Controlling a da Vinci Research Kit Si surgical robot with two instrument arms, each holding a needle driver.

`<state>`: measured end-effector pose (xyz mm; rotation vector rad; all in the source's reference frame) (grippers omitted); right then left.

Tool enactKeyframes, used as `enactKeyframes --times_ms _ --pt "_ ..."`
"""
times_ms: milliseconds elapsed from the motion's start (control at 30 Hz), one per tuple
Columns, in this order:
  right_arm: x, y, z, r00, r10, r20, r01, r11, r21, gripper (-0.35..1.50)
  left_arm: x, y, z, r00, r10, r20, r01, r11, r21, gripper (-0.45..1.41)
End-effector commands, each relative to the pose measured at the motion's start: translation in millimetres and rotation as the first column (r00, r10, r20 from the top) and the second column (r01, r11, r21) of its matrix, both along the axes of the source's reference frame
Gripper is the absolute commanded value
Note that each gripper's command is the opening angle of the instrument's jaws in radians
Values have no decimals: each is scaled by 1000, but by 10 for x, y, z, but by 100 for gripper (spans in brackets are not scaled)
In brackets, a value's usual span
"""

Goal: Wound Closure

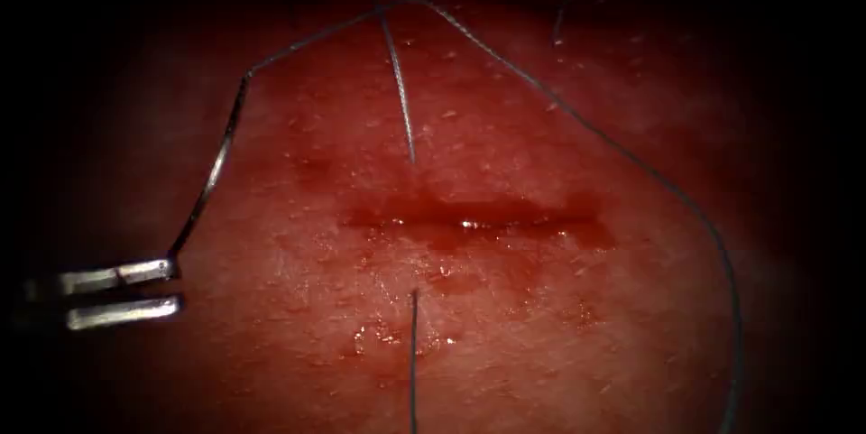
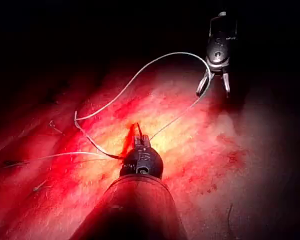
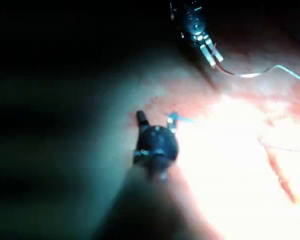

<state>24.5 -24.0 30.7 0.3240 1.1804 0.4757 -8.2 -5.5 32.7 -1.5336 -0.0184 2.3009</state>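
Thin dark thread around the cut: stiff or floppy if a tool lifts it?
Probably floppy: the thin dark thread lies in loose curves over the wet red tissue. Likely slippery too, as that tissue glistens. Its curved steel needle, out of the tissue, looks stiffer, held in the left tool's jaws.

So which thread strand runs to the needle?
The long arching strand, joining the needle beside the left tool; the two short strands end in the tissue.
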Motion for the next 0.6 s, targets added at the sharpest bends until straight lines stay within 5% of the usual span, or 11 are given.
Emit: enactKeyframes --times_ms 33,600 --pt "-1 15 25 1000 -5 8 5 999 -32 116 -6 0 3 1000 0 3 0 1000 -1 -45" --pt "32 61 158 994 -1 112 19 988 -156 98 -6 0 5 1000 9 10 -9 1000 -5 -45"
